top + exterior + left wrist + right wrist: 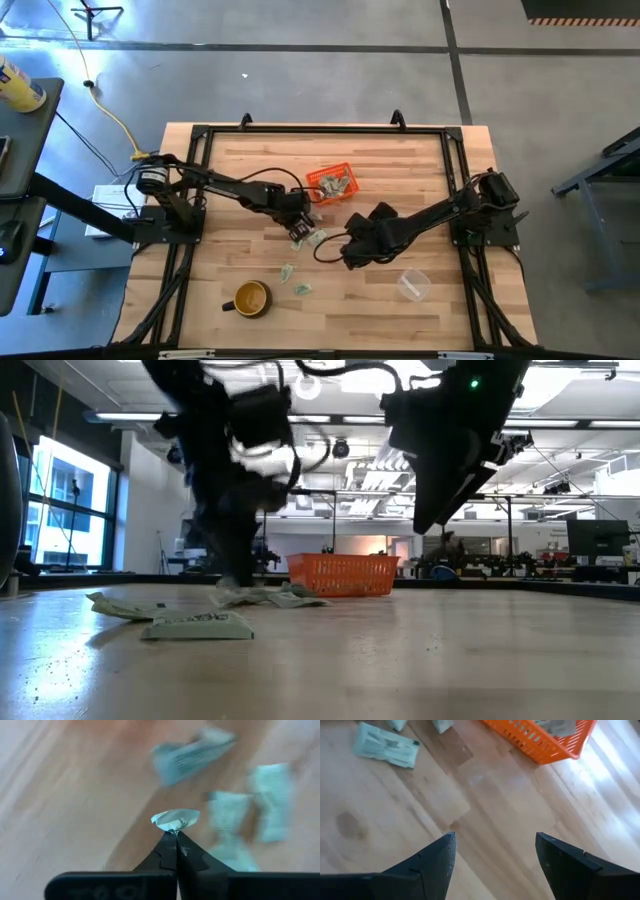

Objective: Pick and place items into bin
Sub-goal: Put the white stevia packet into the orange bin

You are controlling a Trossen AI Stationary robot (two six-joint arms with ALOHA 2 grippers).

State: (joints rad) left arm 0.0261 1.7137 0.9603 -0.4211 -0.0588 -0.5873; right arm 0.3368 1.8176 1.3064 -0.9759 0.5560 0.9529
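Several paper scraps [296, 276] lay loose on the table [420, 170] toward six o'clock of the orange bin [333, 184], others already inside it. One scrap [175, 818] pinched by its crumpled edge in the clenched left gripper [175, 834], just off the bin's seven o'clock corner; right gripper [495, 847] spread wide and empty over bare wood at the bin's five o'clock. Judged featherlight, soft and easily crushed, likely to slip or flutter, so best nipped at a raised fold.
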